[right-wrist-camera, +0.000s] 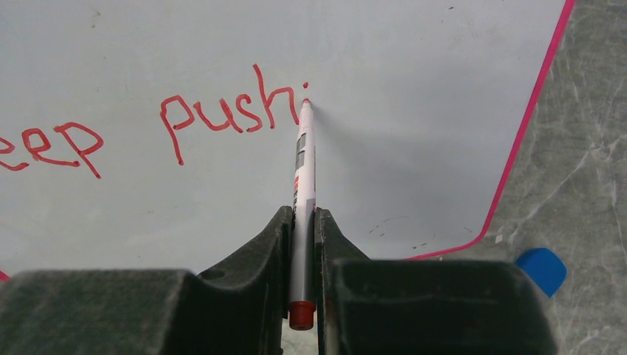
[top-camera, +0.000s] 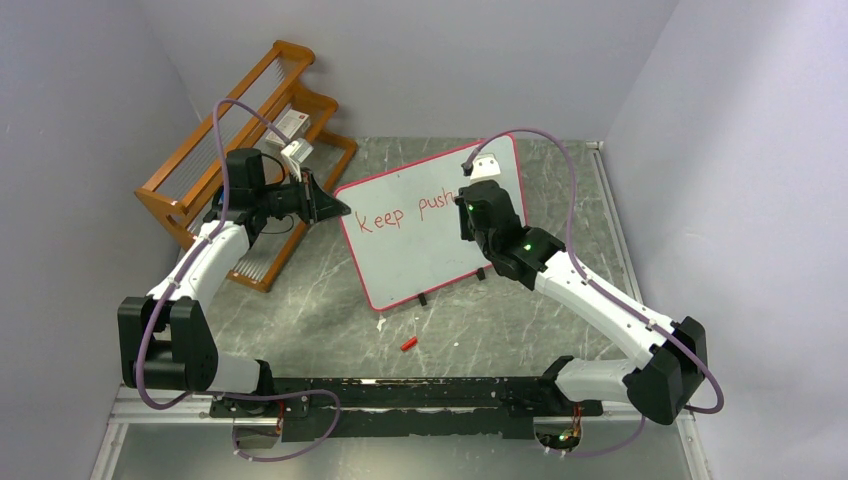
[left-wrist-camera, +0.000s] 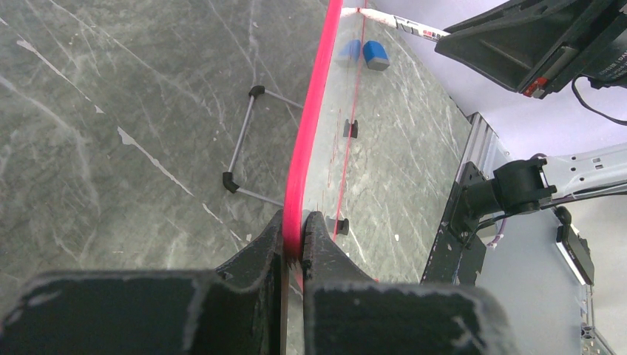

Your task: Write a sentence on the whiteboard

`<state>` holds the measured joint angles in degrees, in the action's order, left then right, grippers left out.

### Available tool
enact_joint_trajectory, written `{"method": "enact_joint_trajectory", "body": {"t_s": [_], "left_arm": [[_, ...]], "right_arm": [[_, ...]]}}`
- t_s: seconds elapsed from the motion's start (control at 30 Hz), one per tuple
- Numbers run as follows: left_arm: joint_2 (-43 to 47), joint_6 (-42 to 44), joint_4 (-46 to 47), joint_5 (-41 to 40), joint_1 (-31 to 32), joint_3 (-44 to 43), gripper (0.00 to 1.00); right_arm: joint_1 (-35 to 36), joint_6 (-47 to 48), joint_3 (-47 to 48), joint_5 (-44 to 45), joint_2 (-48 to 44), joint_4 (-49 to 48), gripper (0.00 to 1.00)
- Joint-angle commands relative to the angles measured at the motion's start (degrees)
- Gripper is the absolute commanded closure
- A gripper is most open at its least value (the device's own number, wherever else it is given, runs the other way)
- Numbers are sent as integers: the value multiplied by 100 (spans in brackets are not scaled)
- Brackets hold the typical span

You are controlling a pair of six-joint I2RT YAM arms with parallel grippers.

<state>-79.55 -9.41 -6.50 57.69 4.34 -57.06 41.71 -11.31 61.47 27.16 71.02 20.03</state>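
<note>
- red sentence (right-wrist-camera: 214,118) reads "keep push" plus a started "i", ending at the marker (right-wrist-camera: 303,170) tip ahead of the right claw (right-wrist-camera: 302,218).
- right claw pinches the marker, its tip touching the whiteboard (right-wrist-camera: 414,89).
- left claw (left-wrist-camera: 296,231) is pressed onto the whiteboard's edge.
- remaining, seemingly: the word's ending and anything after.

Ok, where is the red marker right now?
Right wrist view: the red marker is clamped in the right tool, its tip touching the whiteboard at the end of the red lettering.
</note>
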Motion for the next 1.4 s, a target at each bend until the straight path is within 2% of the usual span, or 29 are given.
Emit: {"method": "enact_joint_trajectory", "body": {"t_s": [0.0,1.37], "left_arm": [[-201,677,-369,-610,137,81,95],[-206,686,-383,-625,137,72,95]], "right_arm": [[-58,-77,-76,-90,74,178,100],[-54,-43,-71,49,-298,114,100]]}}
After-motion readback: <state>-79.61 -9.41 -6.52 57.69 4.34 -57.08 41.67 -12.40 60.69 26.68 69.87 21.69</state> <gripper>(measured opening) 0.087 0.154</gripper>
